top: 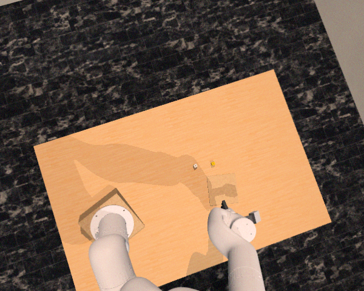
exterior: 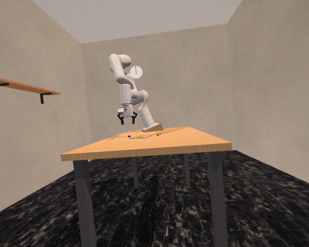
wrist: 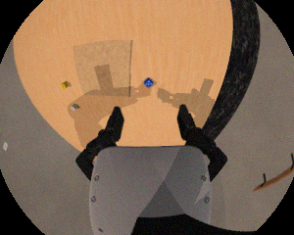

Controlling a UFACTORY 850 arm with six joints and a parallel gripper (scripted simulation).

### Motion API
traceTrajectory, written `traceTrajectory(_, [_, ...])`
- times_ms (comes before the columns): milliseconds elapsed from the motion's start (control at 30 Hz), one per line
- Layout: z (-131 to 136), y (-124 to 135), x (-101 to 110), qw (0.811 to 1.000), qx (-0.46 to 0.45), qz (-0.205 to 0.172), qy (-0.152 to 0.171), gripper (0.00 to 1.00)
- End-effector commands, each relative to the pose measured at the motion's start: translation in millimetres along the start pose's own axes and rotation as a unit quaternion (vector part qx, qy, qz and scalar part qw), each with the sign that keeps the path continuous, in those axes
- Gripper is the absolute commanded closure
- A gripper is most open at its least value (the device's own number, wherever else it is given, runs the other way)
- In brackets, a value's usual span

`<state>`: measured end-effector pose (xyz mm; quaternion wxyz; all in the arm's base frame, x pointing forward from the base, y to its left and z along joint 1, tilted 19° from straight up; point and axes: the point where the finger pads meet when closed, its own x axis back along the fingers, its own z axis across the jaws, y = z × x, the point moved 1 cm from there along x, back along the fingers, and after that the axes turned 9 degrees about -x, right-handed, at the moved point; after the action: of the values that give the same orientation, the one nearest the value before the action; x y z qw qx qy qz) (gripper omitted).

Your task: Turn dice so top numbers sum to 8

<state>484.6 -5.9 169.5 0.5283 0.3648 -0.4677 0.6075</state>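
Observation:
A square tan mat (top: 221, 178) (wrist: 104, 51) lies flat on the table. A white die (top: 195, 166) (exterior: 160, 133) (wrist: 74, 107) and a yellow die (top: 213, 163) (exterior: 157, 134) (wrist: 66, 84) lie on the table, off the mat on the same side. A blue die (exterior: 129, 136) (wrist: 148, 82) lies on the table off the opposite side of the mat; the arm hides it in the top view. The numbers on top are too small to read surely. My gripper (exterior: 127, 123) (wrist: 150, 112) is open and empty, high above the table near the blue die's side.
The arm stands on a wedge-shaped wooden base (top: 134, 223) (exterior: 157, 127) on the table (top: 163, 125) (exterior: 175, 142). Shadows of the arm and gripper fall across the table and the mat. A table edge lies near the gripper's side. A wall shelf (exterior: 24, 86) is farther off.

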Motion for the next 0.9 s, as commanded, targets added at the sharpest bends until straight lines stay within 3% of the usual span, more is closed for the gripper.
traceTrajectory(0, [-0.3,-0.8,-5.4,0.996,0.085,-0.006,-0.006,0.0])
traceTrajectory(133, [-0.5,-0.6,-8.5,0.992,0.129,-0.006,-0.006,0.0])
traceTrajectory(367, [-1.7,0.5,-20.7,0.956,0.293,-0.005,-0.009,0.0])
traceTrajectory(533, [-2.2,1.0,-24.8,0.938,0.348,-0.005,-0.01,0.0])
traceTrajectory(700, [-2.3,1.0,-25.2,0.935,0.353,-0.005,-0.01,0.0])
traceTrajectory(733, [-2.3,1.0,-25.2,0.935,0.353,-0.005,-0.01,0.69])
traceTrajectory(867, [-2.3,1.0,-25.2,0.935,0.353,-0.005,-0.01,0.69])
